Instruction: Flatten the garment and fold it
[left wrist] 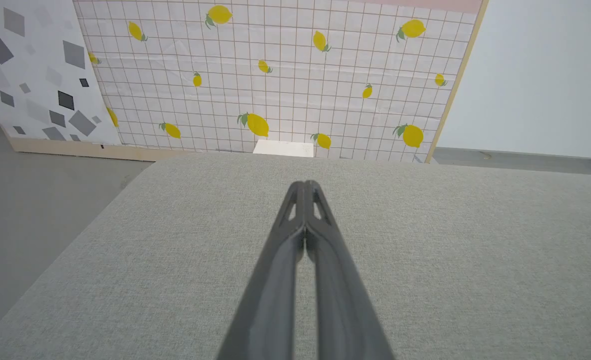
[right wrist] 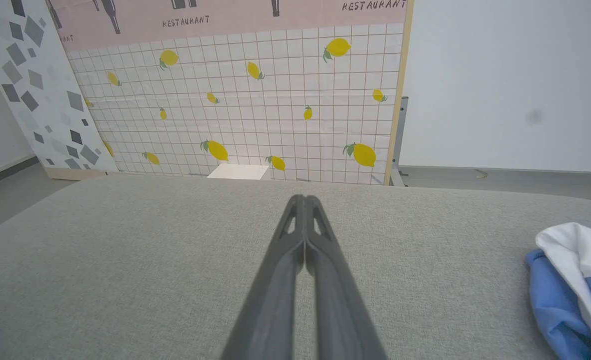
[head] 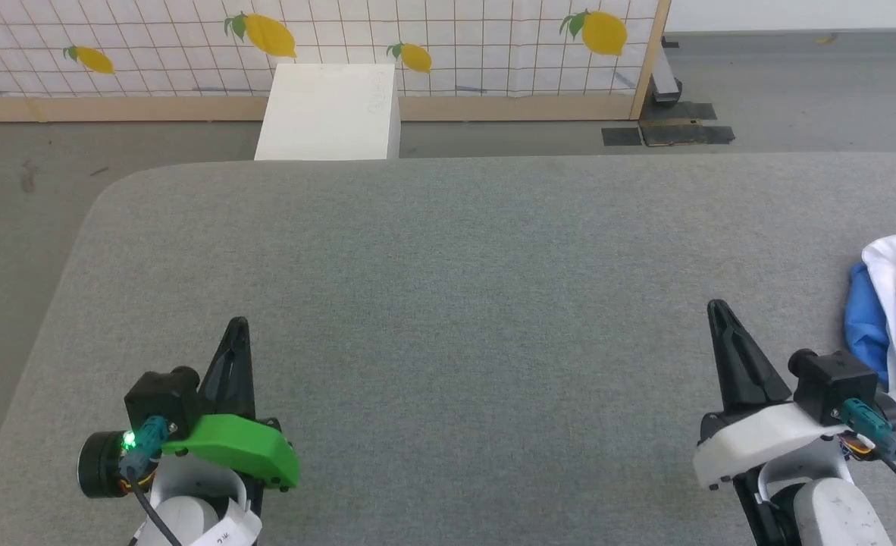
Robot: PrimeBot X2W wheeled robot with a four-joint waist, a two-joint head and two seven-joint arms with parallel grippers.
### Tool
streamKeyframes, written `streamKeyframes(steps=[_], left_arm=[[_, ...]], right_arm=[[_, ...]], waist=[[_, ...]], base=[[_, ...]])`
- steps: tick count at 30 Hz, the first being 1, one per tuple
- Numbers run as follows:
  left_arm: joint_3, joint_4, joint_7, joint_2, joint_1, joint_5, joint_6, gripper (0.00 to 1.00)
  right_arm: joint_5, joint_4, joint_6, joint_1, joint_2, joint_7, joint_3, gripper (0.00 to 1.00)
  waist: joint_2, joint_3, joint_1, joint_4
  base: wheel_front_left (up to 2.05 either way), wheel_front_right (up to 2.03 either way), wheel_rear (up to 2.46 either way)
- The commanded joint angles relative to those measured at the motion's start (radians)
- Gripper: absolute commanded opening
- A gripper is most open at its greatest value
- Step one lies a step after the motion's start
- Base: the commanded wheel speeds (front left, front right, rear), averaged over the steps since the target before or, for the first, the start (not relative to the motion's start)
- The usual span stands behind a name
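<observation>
Left tool and right tool hover well above the table, both pinched shut and empty. The garment lies bunched at the far right of the grey tabletop, just beside the right tool. The risk: a blind grab catches several layers, or drags it off the edge.

Grey fabric table; white box beyond; lemon-print panel behind.

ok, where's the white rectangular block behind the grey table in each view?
Head view: white rectangular block upper centre-left, beyond the grey fabric table's far edge.
Left wrist view: block near centre, above mid-height.
Right wrist view: block left of centre, mid-height.
Shared landmark: lemon-print grid panel directly behind it.
</observation>
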Motion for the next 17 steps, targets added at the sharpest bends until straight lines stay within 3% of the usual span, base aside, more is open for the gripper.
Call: streamKeyframes(steps=[1, 17], left_arm=[[-0.002, -0.007, 0.004, -0.005, 0.015, 0.019, 0.01, 0.0], [-0.005, -0.034, 0.037, -0.007, 0.035, 0.053, 0.022, 0.0]], right_arm=[[-0.015, -0.01, -0.001, 0.015, 0.0, 0.009, 0.001, 0.0], [-0.04, -0.043, -0.001, 0.036, 0.0, 0.041, 0.002, 0.0]], waist=[[0.0, -0.001, 0.0001, 0.0], [0.0, -0.012, 0.0001, 0.004]], base=[[0.0, 0.0, 0.0], [0.0, 0.0, 0.0]])
